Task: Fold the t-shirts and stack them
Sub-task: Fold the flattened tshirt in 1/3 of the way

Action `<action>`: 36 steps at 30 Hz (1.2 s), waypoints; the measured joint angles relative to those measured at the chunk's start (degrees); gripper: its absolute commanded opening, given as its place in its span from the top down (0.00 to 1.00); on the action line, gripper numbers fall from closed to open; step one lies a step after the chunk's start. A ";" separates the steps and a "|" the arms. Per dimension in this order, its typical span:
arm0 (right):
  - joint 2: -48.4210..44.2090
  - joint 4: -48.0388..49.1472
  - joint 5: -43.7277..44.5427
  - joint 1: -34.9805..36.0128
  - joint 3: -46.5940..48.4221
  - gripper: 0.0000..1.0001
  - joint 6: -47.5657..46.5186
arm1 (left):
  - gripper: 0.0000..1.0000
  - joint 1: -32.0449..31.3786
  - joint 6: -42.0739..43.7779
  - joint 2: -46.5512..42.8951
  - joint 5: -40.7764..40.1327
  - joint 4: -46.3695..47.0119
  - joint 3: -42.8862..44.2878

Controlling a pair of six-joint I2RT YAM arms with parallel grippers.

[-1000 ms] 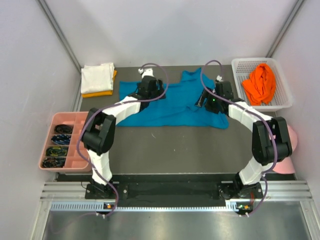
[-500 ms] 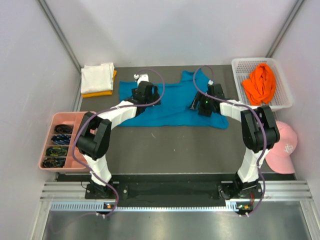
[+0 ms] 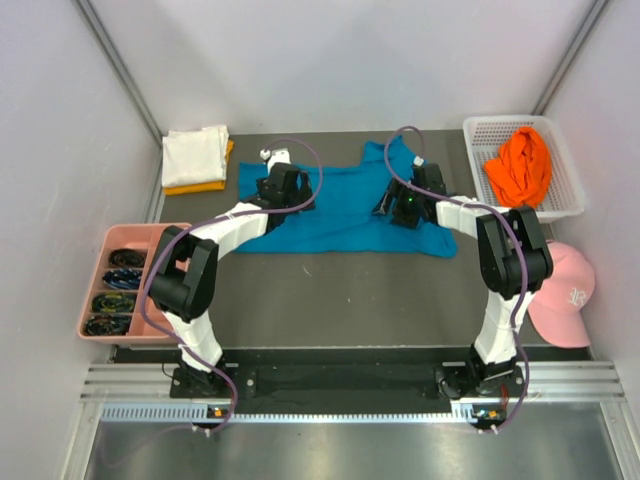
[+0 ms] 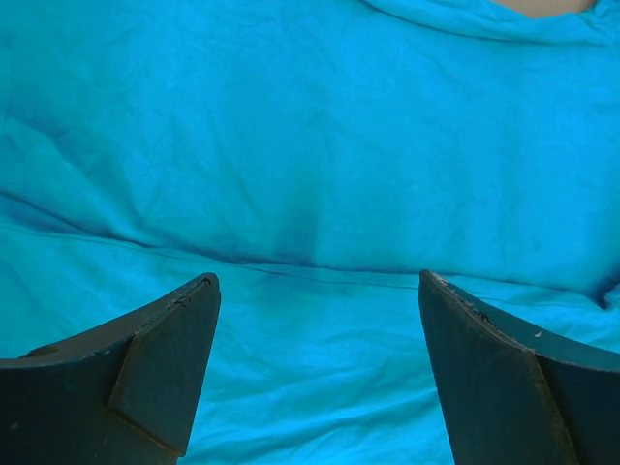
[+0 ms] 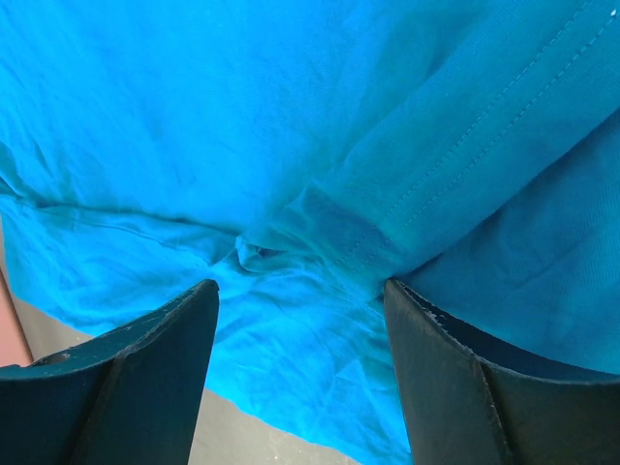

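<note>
The teal-blue t-shirt (image 3: 345, 205) lies spread out, wrinkled, at the back middle of the table. My left gripper (image 3: 280, 190) hangs over its left part, and in the left wrist view it (image 4: 318, 279) is open with only flat teal cloth (image 4: 310, 145) between the fingers. Over the shirt's right part my right gripper (image 3: 398, 208) is open too; its wrist view shows the gripper (image 5: 300, 284) straddling a stitched fold (image 5: 407, 208) near the shirt's edge. A white t-shirt (image 3: 195, 152) sits folded on a yellow-orange one (image 3: 196, 186) at the back left. The bright orange t-shirt (image 3: 520, 165) lies crumpled in a basket.
The white basket (image 3: 535, 214) stands at the back right. A pink baseball cap (image 3: 565, 295) lies at the right edge. A pink compartment tray (image 3: 150, 229) with dark coiled items sits at the left. Bare grey table (image 5: 252, 441) shows beside the shirt's edge.
Both grippers have shifted a little to the left over the teal shirt. The right arm's elbow swung inward, uncovering the pink cap. Both stay open.
</note>
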 measured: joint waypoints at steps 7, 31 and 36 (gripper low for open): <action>0.00 -0.11 0.44 0.02 0.02 0.31 -0.02 | 0.13 0.26 -0.02 0.00 0.39 0.02 -0.13; 1.36 -0.50 3.96 0.26 0.02 0.94 -0.20 | 0.13 0.57 -0.07 0.00 1.07 0.04 -0.74; 1.36 -0.52 4.11 0.26 0.02 1.00 -0.22 | 0.13 0.61 -0.07 0.00 1.07 0.07 -0.79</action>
